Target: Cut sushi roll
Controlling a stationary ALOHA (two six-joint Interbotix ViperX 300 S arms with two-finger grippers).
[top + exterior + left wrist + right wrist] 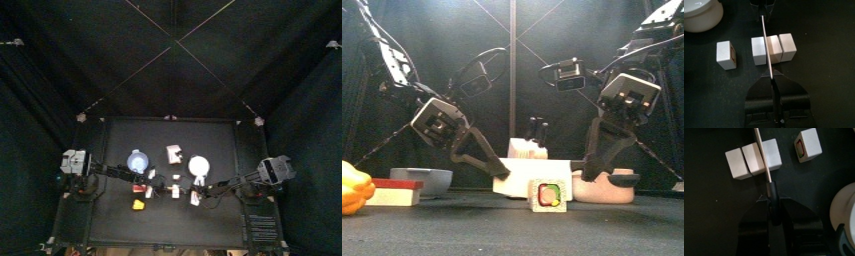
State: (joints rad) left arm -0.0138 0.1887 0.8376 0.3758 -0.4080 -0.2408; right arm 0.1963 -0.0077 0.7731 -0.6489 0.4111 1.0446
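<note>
Black curtains enclose the surface (120,215); from above, the sushi roll (174,153) sits at centre. Front on, a cut piece (548,195) stands at 6 o'clock. Left tool (773,80) is clenched on a knife (765,42) over the roll. Right tool (769,198) is clenched on the knife (765,155).

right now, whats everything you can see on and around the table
white block-shaped sushi roll: 1, white, table middle, under the blade
cut white sushi slice: 1, white, apart beside roll
thin light knife blade: 1 seen, across roll
round white bowl: 1, white, right
round grey bowl: 1, grey, left
yellow-orange rounded object: 1, front left
red and white block: 1, beside it
left end effector: black, closed on blade
right end effector: black, gripping from opposite side
</note>
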